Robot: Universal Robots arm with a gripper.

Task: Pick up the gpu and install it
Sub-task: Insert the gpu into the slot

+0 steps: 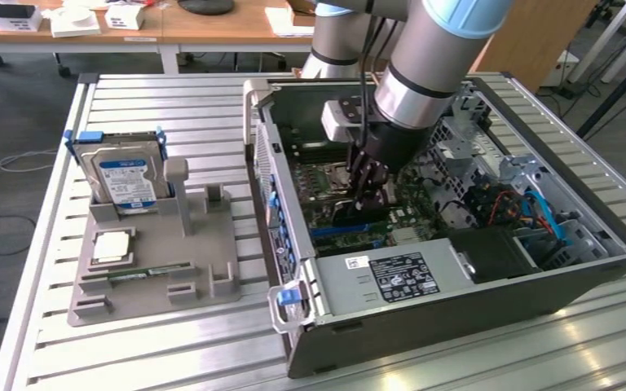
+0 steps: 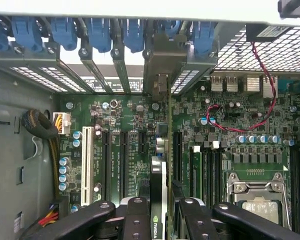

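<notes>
The gpu (image 2: 158, 175) stands on edge between my fingers, its black cooler and thin green board running toward the slot covers. Its silver bracket (image 2: 162, 67) sits against the rear slot openings of the open computer case (image 1: 455, 301). My gripper (image 2: 162, 205) is shut on the card, directly over the black expansion slots of the motherboard (image 2: 125, 130). In the exterior view the gripper (image 1: 362, 191) reaches down into the case, with the gpu (image 1: 348, 214) low against the board beneath it.
A grey fixture (image 1: 160, 261) at the exterior view's left holds a hard drive (image 1: 125, 179), a RAM stick (image 1: 144, 273) and a square chip (image 1: 112, 244). Inside the case are the power supply (image 1: 400, 277), a CPU socket (image 2: 255, 192), red wires (image 2: 262, 80) and blue slot clips (image 2: 97, 32).
</notes>
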